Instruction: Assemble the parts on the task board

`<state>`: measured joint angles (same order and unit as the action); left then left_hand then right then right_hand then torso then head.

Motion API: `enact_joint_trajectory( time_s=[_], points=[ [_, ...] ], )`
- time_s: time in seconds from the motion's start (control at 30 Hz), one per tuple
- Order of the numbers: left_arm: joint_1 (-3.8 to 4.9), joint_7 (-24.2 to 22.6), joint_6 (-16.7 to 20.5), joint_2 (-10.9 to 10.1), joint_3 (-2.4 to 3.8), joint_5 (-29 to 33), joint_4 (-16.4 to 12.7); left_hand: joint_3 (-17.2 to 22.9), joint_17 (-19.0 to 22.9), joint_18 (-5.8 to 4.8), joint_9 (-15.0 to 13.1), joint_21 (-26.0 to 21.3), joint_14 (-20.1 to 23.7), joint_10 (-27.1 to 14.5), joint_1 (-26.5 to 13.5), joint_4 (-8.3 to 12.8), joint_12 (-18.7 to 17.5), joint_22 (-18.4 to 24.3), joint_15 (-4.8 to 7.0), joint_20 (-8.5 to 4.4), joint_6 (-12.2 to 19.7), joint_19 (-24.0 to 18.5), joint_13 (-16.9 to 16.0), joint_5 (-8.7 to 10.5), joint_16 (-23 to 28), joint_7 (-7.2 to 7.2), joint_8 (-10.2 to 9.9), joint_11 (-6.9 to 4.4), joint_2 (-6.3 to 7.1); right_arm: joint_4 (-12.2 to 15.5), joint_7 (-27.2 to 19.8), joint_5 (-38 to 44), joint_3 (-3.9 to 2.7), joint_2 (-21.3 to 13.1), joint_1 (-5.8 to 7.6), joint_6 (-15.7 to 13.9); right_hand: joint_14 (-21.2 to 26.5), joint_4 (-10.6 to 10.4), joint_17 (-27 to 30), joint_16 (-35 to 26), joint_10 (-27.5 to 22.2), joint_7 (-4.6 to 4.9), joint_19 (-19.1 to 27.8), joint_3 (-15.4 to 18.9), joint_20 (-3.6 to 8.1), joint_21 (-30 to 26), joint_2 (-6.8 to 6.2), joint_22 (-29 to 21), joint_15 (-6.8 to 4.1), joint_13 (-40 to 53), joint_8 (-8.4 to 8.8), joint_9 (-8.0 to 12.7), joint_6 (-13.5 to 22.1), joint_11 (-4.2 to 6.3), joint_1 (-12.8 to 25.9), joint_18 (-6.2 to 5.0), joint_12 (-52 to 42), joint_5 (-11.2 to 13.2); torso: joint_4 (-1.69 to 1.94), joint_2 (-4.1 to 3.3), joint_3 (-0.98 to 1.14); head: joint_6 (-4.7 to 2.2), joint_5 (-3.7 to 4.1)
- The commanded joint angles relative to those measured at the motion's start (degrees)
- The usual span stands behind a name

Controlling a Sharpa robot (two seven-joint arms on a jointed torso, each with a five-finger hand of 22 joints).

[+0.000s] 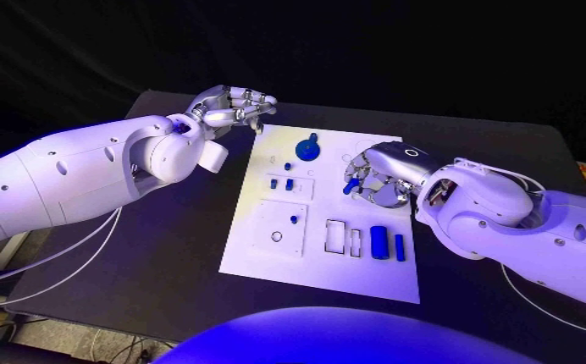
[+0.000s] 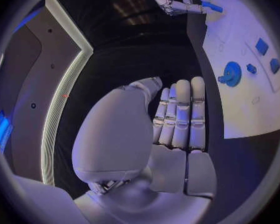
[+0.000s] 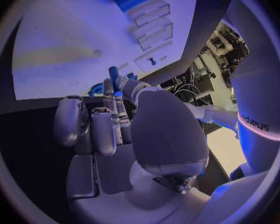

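Note:
The white task board [image 1: 320, 256] lies mid-table. My right hand [image 1: 381, 179] hovers over its right middle and pinches a small blue part [image 1: 351, 186] at its fingertips; the same part [image 3: 113, 77] stands up between the thumb and fingers in the right wrist view. My left hand [image 1: 232, 108] hangs above the table by the board's far left corner, holding nothing, its fingers [image 2: 180, 115] stretched out side by side. On the board sit a blue round disc [image 1: 308, 148], two small blue blocks [image 1: 279, 184] and two blue cylinders [image 1: 387, 243].
Empty rectangular slots [image 1: 342, 238] lie beside the cylinders, and a small ring [image 1: 277, 235] sits in a square outline at the board's left. Black table [image 1: 159, 245] surrounds the board on all sides. A cable runs along the table's left edge.

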<state>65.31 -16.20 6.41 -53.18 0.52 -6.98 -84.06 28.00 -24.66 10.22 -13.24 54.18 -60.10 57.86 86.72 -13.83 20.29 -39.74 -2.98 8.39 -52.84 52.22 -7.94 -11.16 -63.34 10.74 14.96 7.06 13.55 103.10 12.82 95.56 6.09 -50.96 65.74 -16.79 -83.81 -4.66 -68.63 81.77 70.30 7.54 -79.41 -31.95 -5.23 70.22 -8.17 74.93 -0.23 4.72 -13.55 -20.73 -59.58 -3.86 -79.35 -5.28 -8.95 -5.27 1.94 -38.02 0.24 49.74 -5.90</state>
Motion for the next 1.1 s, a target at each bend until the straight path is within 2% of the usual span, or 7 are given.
enact_joint_trajectory(
  time_s=[0.03,0.23,0.4,0.6,0.67,0.87,1.1],
  points=[
    [-0.03,-0.3,-1.0,0.3,0.03,0.6,0.0,0.3,0.1,0.36,-0.1,-0.3,0.2,-0.4,-0.5,0.1,0.2,0.1,0.03,0.08,0.4,0.1,-0.1,-0.17,0.2,0.19,0.2,0.11,0.09,2.3,-0.4,-1.4,-0.14,0.0,0.37,-2.1,-2.3,0.1,0.0,0.3,0.4,0.06,-0.4,-0.2,-0.15,0.3,0.05,0.2,-0.40,0.0,-0.80,-1.1,-0.4,0.10,0.0,0.66,0.2,-0.1,-0.01,0.07,-0.03,-0.08,-0.18],
    [-0.12,-0.3,-1.1,0.6,0.03,0.7,0.1,0.3,0.1,0.36,-0.1,-0.4,0.2,-0.5,-0.5,0.1,0.3,0.1,0.04,0.08,0.4,0.2,-0.1,-0.17,0.2,0.18,0.2,0.10,0.04,4.0,-1.3,-2.2,-0.21,2.9,0.16,-2.6,-2.3,0.1,0.1,0.2,0.4,0.12,-0.3,-0.2,-0.15,0.2,-0.17,0.2,-0.37,0.0,-0.82,-1.2,-0.4,0.06,0.1,0.64,0.3,-0.1,0.01,-0.09,0.06,-0.18,-0.41],
    [-0.17,-0.3,-1.2,0.8,0.03,0.7,0.2,0.3,0.1,0.36,-0.1,-0.4,0.2,-0.5,-0.5,0.1,0.3,0.1,0.04,0.08,0.4,0.2,-0.1,-0.17,0.2,0.18,0.2,0.10,0.04,4.0,-2.3,-2.2,-0.11,6.3,-0.63,-3.0,-2.3,0.2,0.2,0.2,0.4,0.12,-0.2,-0.2,-0.15,0.0,-0.18,0.1,-0.37,0.0,-0.81,-1.2,-0.4,0.05,0.1,0.61,0.3,-0.1,0.14,-0.06,-0.02,-0.31,-0.48],
    [-0.21,-0.3,-1.3,1.1,0.03,0.8,0.2,0.3,0.1,0.36,-0.1,-0.4,0.2,-0.5,-0.5,0.1,0.3,0.1,0.04,0.08,0.4,0.2,-0.1,-0.17,0.2,0.18,0.2,0.10,0.04,2.5,-3.4,-2.0,0.36,10.7,-2.13,-2.9,-2.3,0.2,0.2,0.2,0.4,0.13,-0.2,-0.3,-0.15,0.0,-0.18,0.0,-0.37,0.0,-0.82,-1.2,-0.4,0.05,0.1,0.59,0.4,-0.2,0.18,-0.19,-0.08,-0.21,-0.69],
    [-0.21,-0.3,-1.3,1.1,0.03,0.8,0.2,0.3,0.1,0.36,-0.1,-0.4,0.2,-0.5,-0.5,0.1,0.3,0.1,0.04,0.08,0.4,0.2,-0.1,-0.17,0.2,0.18,0.2,0.10,0.04,1.7,-3.7,-2.0,0.53,11.8,-2.80,-2.7,-2.3,0.2,0.2,0.2,0.4,0.13,-0.2,-0.3,-0.15,0.0,-0.18,0.0,-0.37,0.0,-0.82,-1.2,-0.4,0.05,0.1,0.59,0.4,-0.2,0.15,-0.19,-0.12,-0.16,-1.00],
    [-0.22,-0.3,-1.3,1.3,0.03,0.8,0.1,0.3,0.1,0.36,-0.1,-0.4,0.2,-0.5,-0.5,0.1,0.3,0.1,0.04,0.08,0.4,0.2,-0.1,-0.17,0.2,0.18,0.2,0.10,0.04,-0.9,-4.2,-1.5,1.04,14.3,-4.55,-1.6,-2.2,0.2,0.3,0.2,0.4,0.15,-0.1,-0.3,-0.15,-0.2,-0.19,-0.1,-0.36,0.0,-0.82,-1.2,-0.3,0.04,0.1,0.55,0.4,-0.3,0.02,-0.22,0.02,0.11,-1.60],
    [-0.22,-0.3,-1.4,1.3,0.03,0.8,0.1,0.3,0.1,0.36,-0.1,-0.4,0.2,-0.5,-0.5,0.1,0.3,0.1,0.04,0.08,0.4,0.2,-0.1,-0.17,0.2,0.18,0.2,0.10,0.04,-3.4,-4.0,-1.2,1.53,16.0,-5.47,0.3,-2.3,0.2,0.3,0.2,0.4,0.24,-0.1,-0.4,-0.15,-0.2,-0.26,-0.1,-0.32,-0.1,-0.79,-1.2,-0.2,-0.03,0.2,0.56,0.6,-0.4,0.04,-0.20,0.08,0.26,-1.71]
  ],
)
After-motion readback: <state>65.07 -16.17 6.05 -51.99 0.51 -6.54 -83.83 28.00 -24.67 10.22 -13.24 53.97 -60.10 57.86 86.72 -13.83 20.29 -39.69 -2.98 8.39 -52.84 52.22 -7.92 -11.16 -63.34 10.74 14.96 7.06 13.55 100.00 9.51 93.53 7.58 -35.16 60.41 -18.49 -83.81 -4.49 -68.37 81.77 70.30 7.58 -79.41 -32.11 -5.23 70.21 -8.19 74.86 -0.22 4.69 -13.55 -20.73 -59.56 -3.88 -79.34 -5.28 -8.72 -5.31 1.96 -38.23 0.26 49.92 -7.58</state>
